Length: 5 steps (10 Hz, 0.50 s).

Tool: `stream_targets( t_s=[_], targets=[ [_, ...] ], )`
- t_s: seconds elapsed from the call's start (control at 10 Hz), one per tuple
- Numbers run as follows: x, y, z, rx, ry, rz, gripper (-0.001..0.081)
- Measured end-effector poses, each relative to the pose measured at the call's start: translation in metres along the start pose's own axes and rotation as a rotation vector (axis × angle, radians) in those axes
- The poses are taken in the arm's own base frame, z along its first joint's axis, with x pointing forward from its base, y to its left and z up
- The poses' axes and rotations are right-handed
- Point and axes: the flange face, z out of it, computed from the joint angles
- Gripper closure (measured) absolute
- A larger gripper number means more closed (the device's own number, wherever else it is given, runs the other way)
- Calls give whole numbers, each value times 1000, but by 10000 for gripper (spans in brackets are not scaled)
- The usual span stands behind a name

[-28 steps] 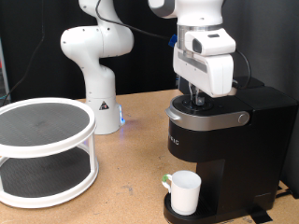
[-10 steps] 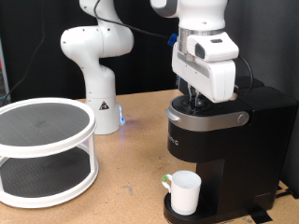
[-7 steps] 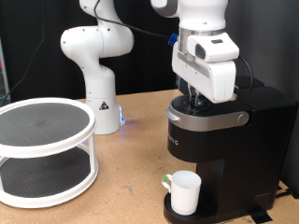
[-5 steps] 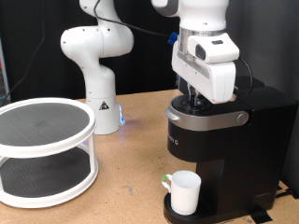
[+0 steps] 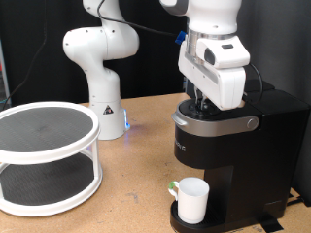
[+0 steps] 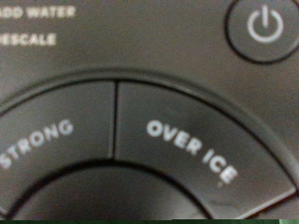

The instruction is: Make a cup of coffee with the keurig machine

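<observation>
Little had moved since the earlier frames: the gripper (image 5: 202,101) had only edged slightly where it was poised on the lid of the keurig machine (image 5: 228,160), and its exact finger spread could not be told. Directly beneath the hand, the OVER ICE button (image 6: 192,149), STRONG button (image 6: 35,140) and power button (image 6: 264,26) filled the wrist view. The cup (image 5: 191,199) was seen well below the hand, apparently seated on the machine's drip base.

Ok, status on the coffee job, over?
Gripper down on the coffee maker's lid buttons. Cup set on its base. Nothing blocking.
</observation>
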Motion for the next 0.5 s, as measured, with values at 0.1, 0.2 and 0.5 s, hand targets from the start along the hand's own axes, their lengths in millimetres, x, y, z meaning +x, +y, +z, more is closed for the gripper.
stream_targets(
  t_s=[0.1,0.2,0.5],
  targets=[
    [0,0,0,0,0,0,802],
    [0,0,0,-2,3,1,802],
    [-2,1,0,-52,118,42,802]
  ],
)
